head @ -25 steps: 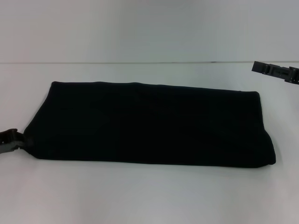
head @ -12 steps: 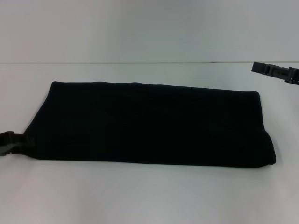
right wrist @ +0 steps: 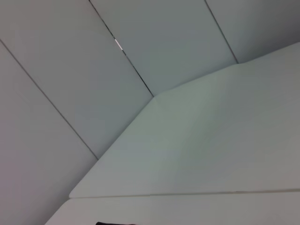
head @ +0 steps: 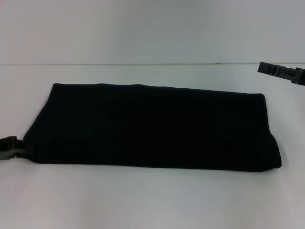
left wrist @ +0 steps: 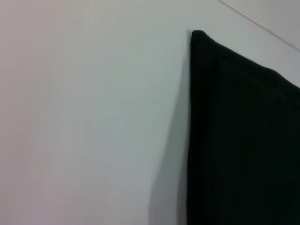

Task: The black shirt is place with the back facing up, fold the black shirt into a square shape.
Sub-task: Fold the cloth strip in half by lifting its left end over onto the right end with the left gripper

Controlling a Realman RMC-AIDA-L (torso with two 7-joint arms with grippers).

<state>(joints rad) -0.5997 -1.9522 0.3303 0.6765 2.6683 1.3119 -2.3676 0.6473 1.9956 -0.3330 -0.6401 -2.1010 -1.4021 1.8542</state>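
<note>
Left gripper [head: 10,148] low by black shirt [head: 152,126] corner, right gripper [head: 281,72] raised.

The black shirt [head: 152,126] is plain black all over, with no pattern or lettering visible. The table [head: 143,200] under it is white. The left gripper [head: 9,148] and the right gripper [head: 281,72] are black.

White table [head: 143,200]; pale panelled wall [right wrist: 70,61] behind it.
</note>
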